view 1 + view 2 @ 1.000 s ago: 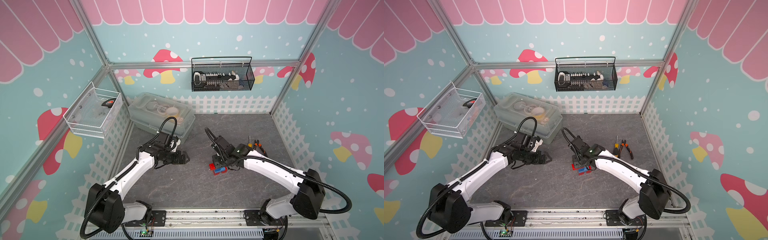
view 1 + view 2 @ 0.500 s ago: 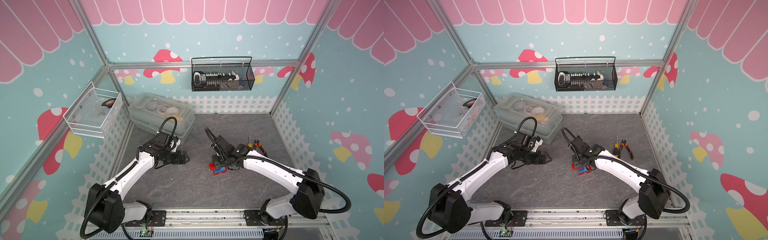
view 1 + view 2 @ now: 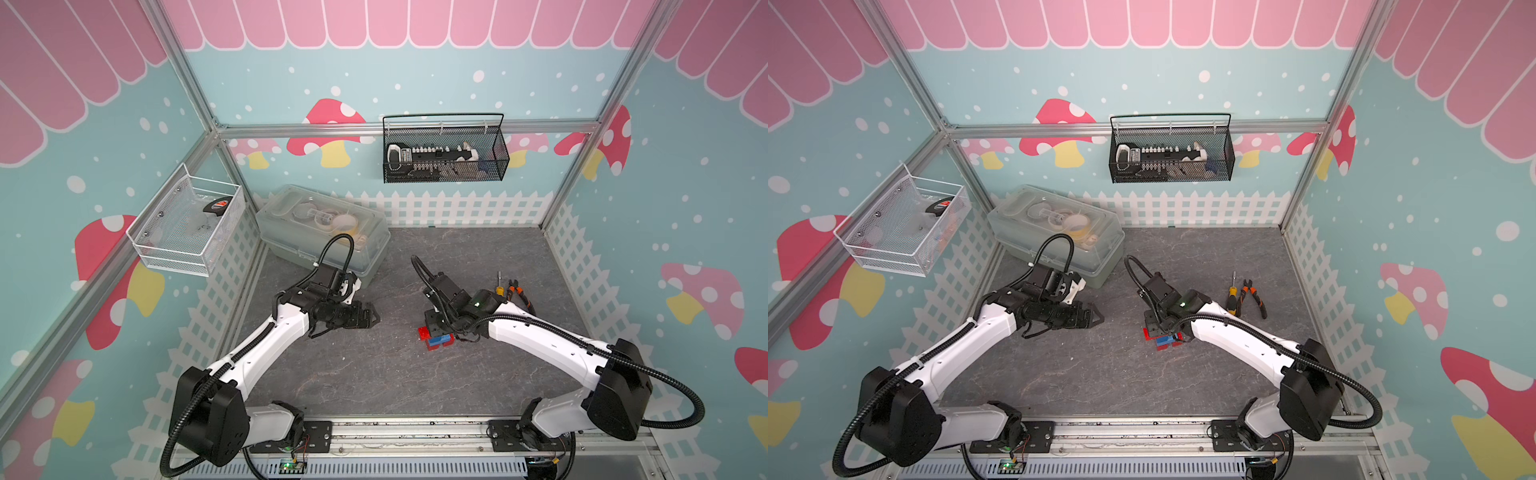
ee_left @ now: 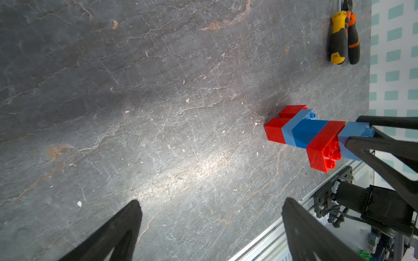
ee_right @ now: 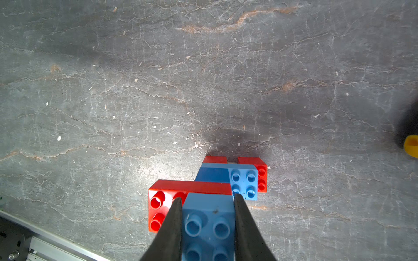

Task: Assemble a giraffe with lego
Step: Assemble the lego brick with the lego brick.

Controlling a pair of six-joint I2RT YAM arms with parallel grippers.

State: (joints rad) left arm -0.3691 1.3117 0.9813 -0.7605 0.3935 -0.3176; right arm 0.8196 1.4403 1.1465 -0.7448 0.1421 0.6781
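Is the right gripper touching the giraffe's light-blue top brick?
Touching. In the right wrist view, the right gripper has its fingers pressed against both sides of the light-blue top brick, no gap.

I can read no word, number or brand anywhere: the pale print (image 4: 335, 178) on the black bracket (image 4: 331, 192) by the rail (image 4: 271, 237) is too blurred, and the red label (image 3: 220, 203) on the black object (image 3: 211, 208) in the white wire basket (image 3: 172, 261) is too small.
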